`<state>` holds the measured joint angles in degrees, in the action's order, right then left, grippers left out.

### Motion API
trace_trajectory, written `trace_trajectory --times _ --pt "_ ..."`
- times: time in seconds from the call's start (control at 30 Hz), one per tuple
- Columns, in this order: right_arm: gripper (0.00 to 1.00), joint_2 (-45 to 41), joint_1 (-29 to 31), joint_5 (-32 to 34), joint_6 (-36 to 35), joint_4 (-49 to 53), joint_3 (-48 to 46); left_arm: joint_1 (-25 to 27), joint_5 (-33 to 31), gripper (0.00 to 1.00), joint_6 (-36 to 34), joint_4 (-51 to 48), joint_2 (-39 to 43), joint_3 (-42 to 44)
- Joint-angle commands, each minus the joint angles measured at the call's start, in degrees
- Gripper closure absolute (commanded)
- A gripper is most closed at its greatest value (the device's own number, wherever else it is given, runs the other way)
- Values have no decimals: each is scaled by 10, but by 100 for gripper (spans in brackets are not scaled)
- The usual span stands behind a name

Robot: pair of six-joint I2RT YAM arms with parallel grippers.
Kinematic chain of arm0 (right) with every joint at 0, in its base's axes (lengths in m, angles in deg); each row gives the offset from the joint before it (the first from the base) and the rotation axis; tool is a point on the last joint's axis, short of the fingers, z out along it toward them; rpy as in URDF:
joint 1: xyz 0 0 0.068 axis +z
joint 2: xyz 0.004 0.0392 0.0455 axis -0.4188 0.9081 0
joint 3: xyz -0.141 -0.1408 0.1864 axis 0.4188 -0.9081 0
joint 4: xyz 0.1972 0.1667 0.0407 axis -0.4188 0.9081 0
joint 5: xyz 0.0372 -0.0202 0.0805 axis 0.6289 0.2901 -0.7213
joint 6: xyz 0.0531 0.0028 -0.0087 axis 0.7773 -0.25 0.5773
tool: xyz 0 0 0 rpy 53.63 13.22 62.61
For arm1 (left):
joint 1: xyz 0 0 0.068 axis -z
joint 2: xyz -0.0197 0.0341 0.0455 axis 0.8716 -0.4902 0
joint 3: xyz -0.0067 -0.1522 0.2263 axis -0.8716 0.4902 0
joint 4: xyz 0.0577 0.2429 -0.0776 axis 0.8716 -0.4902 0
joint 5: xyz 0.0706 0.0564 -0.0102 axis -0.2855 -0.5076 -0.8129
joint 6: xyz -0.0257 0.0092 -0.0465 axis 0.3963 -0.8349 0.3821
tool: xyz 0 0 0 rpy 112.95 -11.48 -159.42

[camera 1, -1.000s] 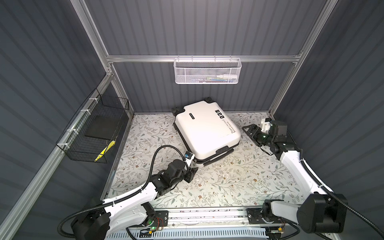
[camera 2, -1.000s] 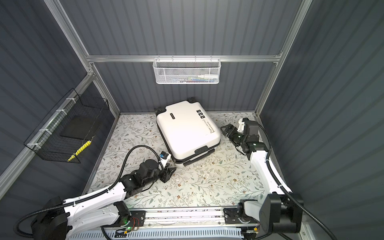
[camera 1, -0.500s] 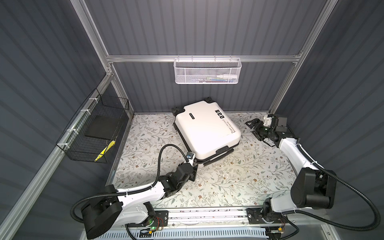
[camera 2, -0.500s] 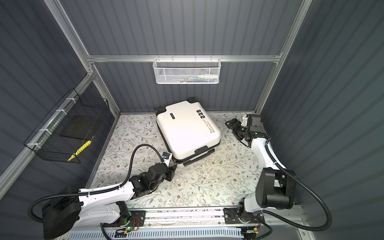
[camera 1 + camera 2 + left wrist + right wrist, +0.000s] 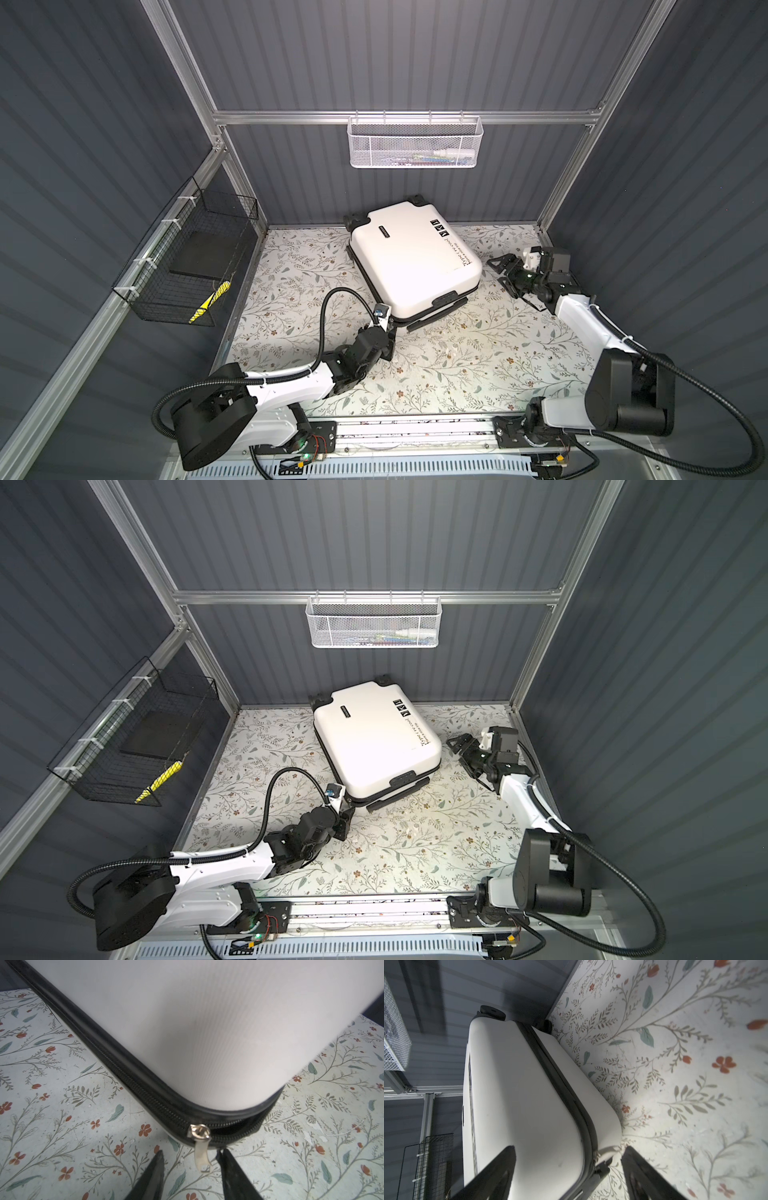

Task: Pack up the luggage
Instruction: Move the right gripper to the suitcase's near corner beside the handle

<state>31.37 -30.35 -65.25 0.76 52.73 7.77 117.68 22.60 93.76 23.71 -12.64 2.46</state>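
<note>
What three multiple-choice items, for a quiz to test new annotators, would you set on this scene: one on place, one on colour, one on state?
1. Where is the white mesh wire basket? A low, front; B on the back wall's silver rail; C low, left.
2. What colour is the shell of the hard-shell suitcase? A white; B red; C yellow.
3. How is its black zip past the silver slider? A shut; B gaping; C torn off.
B: both top views show it hooked on the rail. A: the shell is white. B: the left wrist view shows a gap.
</note>
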Motion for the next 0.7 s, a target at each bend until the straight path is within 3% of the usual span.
trace_trajectory --times 0.0,0.3,0.67 --pt "18 -51 0 -12 14 -25 -51 2 -7 59 -11 32 -8 1" --pt "18 -181 6 -36 46 -45 -183 3 -2 88 -14 37 -1 3" --pt "18 -209 82 -13 68 -85 -261 2 3 100 -29 15 79 33"
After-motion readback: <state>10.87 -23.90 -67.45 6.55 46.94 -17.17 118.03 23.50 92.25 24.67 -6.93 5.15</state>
